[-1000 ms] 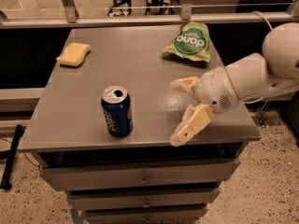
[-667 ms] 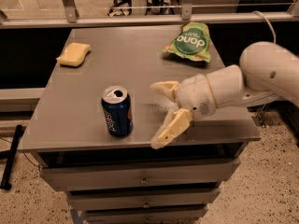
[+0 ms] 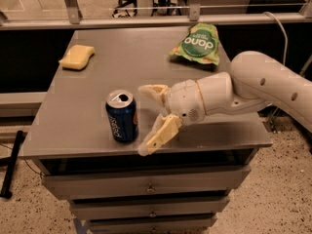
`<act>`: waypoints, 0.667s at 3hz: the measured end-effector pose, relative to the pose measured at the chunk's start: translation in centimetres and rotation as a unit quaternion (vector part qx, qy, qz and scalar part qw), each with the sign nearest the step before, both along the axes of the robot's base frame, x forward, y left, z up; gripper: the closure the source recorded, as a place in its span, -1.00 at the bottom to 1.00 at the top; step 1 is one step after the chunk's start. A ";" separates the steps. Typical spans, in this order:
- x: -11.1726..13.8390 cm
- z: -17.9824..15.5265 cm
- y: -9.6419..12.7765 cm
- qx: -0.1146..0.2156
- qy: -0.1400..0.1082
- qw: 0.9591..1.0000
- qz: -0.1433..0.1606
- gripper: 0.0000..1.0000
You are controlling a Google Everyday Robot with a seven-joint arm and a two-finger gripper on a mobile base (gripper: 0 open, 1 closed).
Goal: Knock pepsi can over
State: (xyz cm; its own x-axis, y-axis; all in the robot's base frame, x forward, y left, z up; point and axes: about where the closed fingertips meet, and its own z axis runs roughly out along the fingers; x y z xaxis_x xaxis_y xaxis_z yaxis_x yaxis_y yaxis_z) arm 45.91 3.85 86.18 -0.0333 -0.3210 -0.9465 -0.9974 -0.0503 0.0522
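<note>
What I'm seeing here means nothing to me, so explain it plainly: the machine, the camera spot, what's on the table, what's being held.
This is one picture from one camera, looking down at the table from its front; where the camera is mounted is not known. The white limb coming in from the picture's right is a robot arm. At its end sits the tool, a pincer with two cream fingers, spread open. It holds nothing. It sits just beside the pepsi can, which stands upright near the front edge of the grey table; I cannot tell whether it touches the can. Further back lie a green snack bag and, at the far left, a yellow sponge. Drawers sit under the tabletop.
</note>
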 end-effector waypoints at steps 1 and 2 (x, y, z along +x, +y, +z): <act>-0.3 0.1 0.7 0.010 -0.004 1.000 0.006 -1.00; 0.2 -0.1 2.9 0.042 -0.016 0.999 0.019 -1.00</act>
State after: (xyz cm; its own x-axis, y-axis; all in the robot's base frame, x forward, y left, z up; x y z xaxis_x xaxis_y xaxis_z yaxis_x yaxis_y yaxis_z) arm 46.14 6.71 86.03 0.0075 -0.2413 -0.9704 -0.9958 -0.0908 0.0149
